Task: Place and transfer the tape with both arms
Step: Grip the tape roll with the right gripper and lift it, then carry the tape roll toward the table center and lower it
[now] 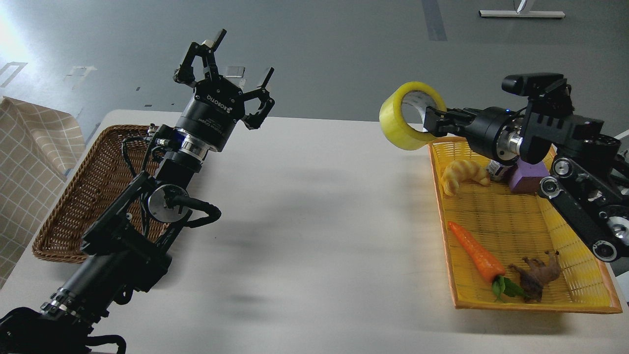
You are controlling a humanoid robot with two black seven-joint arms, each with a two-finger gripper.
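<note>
Over yellow tray's [580, 295] far-left corner, our right gripper [432, 125] pinches tape [395, 123] by its rim, roll held clear of table [314, 221]. Our left gripper [231, 69] up high, fingers spread wide, holding nothing, near wicker basket [98, 182].

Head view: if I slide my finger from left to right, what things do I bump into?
Checked cloth → brown wicker basket → left gripper, jaws open → tape held by right gripper → yellow tray.
</note>
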